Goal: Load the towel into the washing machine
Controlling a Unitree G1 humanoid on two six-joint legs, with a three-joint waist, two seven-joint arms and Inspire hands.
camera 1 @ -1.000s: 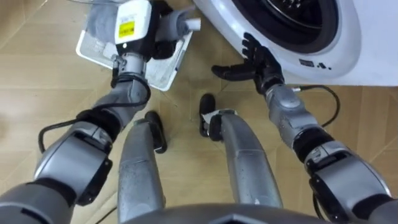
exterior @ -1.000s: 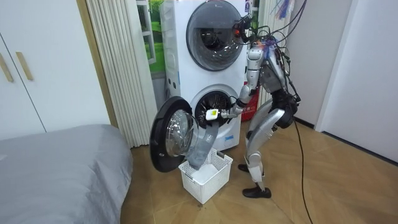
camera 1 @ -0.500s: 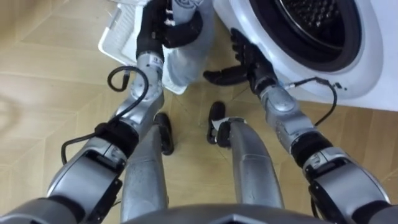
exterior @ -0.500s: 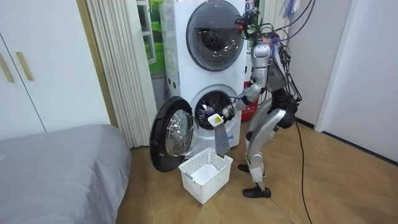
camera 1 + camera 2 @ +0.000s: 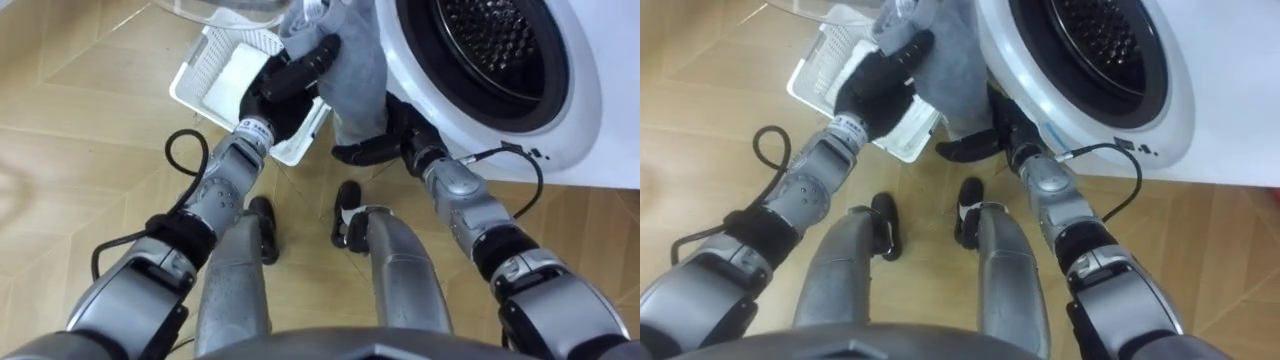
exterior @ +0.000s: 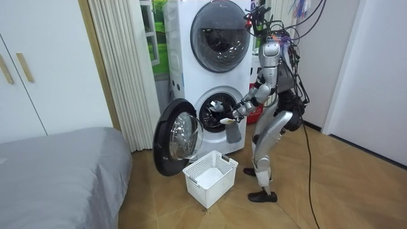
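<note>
- Your robot stands on the wood floor (image 5: 70, 150), close in front of the lower washing machine (image 5: 585, 110). Its round door (image 6: 177, 137) hangs open toward the room view's left.
- Your left hand (image 5: 288, 82) is clenched around the grey towel (image 5: 352, 75) and holds it up at the right rim of the drum opening (image 5: 490, 40).
- What you can see of the cloth hangs outside the drum. Its loose end drapes down over the machine's lower rim, clear of the floor.
- Your right hand (image 5: 372, 151) sits just under that hanging end, fingers straight and released, grasping nothing. I cannot tell whether it touches the cloth.
- The white basket (image 5: 205, 62) stands on the floor beside the machine's left front corner, below the open door.
</note>
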